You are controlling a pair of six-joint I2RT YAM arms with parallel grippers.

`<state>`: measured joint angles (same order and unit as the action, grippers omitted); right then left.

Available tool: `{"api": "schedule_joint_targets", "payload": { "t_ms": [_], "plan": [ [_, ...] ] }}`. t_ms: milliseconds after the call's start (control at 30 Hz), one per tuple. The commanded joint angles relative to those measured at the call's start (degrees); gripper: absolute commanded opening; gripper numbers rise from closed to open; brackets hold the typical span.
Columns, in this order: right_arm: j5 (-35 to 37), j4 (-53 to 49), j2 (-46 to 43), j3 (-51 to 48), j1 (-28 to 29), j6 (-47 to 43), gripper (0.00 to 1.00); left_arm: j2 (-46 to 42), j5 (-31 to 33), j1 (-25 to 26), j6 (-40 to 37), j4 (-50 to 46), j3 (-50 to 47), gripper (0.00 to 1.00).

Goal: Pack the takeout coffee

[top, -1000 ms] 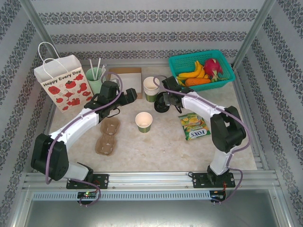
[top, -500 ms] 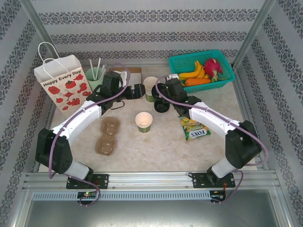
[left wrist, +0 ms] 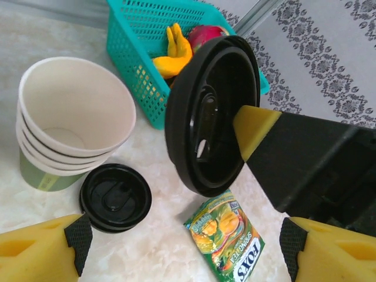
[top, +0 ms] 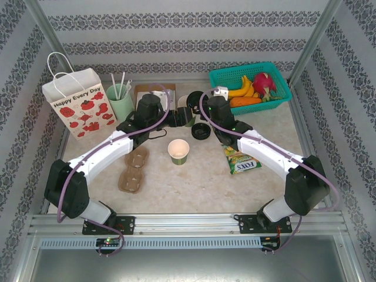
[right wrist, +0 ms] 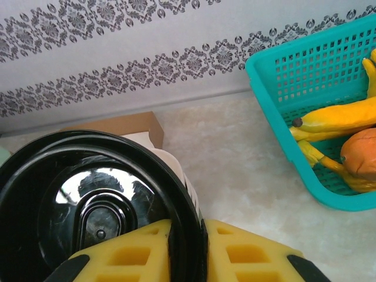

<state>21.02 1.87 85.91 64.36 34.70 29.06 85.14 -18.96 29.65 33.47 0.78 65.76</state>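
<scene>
Bright, even light and soft shadows, with a pale reflection on the black lid (right wrist: 94, 200)

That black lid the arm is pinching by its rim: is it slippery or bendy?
The black lid looks like thin moulded plastic, so probably light and slightly springy. Its glossy surface reflects the light, so it might swivel or slip, as the right gripper pinches only its rim. Being round, it would likely roll if dropped on edge.
</scene>
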Motion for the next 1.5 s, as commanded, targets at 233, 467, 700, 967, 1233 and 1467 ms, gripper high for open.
{"api": "schedule_joint_targets", "payload": {
  "t_ms": [233, 467, 700, 967, 1233, 1467],
  "plan": [
    [5.5, 6.0, -2.3, -1.8, 2.2, 3.0, 0.22, 4.1, 2.4, 0.9, 1.7, 3.8, 5.8, 0.74],
    [5.3, 6.7, -1.9, -1.5, 2.5, 3.0, 0.22, 5.6, 4.1, 0.9, 1.6, 2.5, 7.8, 0.57],
    [4.6, 7.3, -1.5, -1.4, 2.6, 3.0, 0.23, 7.6, 4.1, 1.0, 0.5, 0.0, 10.3, 0.42],
    [4.6, 8.1, -2.0, -2.1, 2.7, 2.6, 0.23, 9.1, 4.5, 1.0, -0.6, -2.5, 12.5, 0.37],
    [3.9, 9.3, -2.3, -2.4, 2.9, 2.2, 0.23, 10.1, 4.5, 1.0, -0.9, -3.3, 13.2, 0.29],
    [3.6, 10.1, -3.1, -3.2, 3.0, 2.1, 0.23, 10.2, 5.0, 1.1, -1.6, -3.4, 13.6, 0.15]
  ]
}}
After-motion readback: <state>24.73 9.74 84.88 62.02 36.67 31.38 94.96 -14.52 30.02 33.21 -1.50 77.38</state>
